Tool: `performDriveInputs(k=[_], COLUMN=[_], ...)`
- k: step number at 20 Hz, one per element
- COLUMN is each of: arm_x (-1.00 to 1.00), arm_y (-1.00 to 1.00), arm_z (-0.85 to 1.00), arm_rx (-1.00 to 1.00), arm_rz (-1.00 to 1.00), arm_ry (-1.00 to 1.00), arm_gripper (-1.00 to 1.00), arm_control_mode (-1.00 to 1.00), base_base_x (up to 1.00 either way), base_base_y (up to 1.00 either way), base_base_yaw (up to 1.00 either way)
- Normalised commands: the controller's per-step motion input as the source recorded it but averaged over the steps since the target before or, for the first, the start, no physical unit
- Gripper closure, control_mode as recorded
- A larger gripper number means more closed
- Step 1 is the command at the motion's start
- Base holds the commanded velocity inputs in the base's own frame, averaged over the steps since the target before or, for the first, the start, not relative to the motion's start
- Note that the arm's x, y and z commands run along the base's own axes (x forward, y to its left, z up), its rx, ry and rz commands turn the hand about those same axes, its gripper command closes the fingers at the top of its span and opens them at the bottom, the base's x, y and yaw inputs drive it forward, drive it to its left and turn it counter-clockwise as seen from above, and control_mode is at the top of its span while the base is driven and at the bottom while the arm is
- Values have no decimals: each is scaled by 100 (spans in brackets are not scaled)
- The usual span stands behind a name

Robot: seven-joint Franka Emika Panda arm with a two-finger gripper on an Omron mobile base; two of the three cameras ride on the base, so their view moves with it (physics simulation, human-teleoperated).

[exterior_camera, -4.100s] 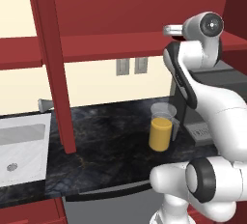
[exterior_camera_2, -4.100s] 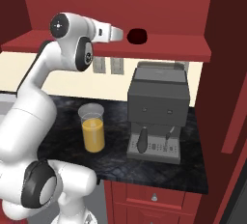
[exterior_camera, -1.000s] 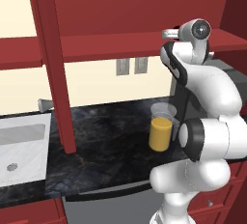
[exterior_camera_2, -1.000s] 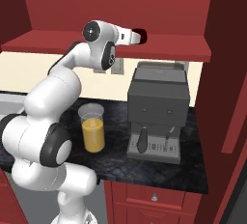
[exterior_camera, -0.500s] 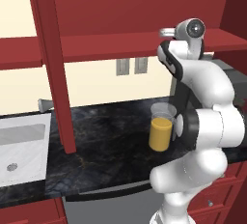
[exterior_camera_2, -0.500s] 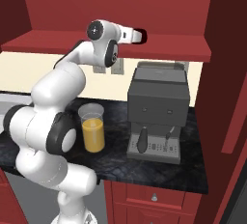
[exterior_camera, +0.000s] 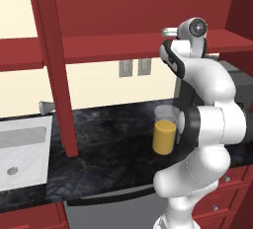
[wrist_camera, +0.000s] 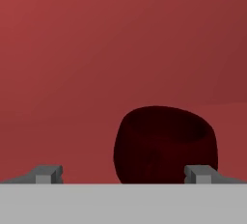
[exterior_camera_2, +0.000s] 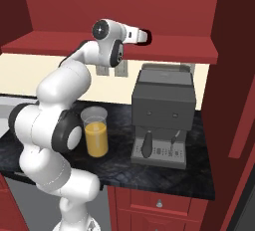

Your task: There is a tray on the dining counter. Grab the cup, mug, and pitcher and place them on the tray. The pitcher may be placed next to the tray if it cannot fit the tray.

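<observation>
The pitcher (exterior_camera_2: 95, 131) stands upright near the front edge of the black counter (exterior_camera_2: 149, 170), orange liquid filling its lower part and the upper part clear. In the left base view the pitcher (exterior_camera: 164, 130) sits just beside the arm's lower body, toward the counter's right end. A white sink (exterior_camera: 22, 149) is set into the counter at its left end, and an open red cabinet door, seen edge-on, hangs above the counter between sink and pitcher. To the pitcher's right, near the counter's right end, a grey coffee machine (exterior_camera_2: 162, 115) stands with its back toward the cream wall. Two outlets (exterior_camera: 132, 67) are fixed to that wall behind the pitcher.

Above the counter runs a red shelf (exterior_camera_2: 174, 51). The arm reaches up to it, and the gripper (exterior_camera_2: 144, 36) points level along the shelf's top, over the coffee machine. In the hand view the fingertips (wrist_camera: 47, 174) stand wide apart with nothing between them, so the gripper (wrist_camera: 123, 175) is open and empty. The mug (wrist_camera: 165, 143) sits just ahead of it on the shelf, dark red against the red back wall, lying nearer the right fingertip than the left. Whether the tips touch the mug cannot be told, and its handle is not visible.
</observation>
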Motion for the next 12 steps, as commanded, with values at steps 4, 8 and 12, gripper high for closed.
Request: performDriveInputs(k=[4, 8, 12], arm_x=[7, 6, 6], arm_y=[-6, -13, -15], arm_z=[0, -5, -4], arm_rx=[0, 0, 0], arm_rz=[0, 0, 0], arm_ry=[0, 0, 0], arm_gripper=[-100, -100, -100], arm_control_mode=[-100, -100, -100], base_base_x=[0, 0, 0], base_base_y=[0, 0, 0], base_base_yaw=[0, 0, 0])
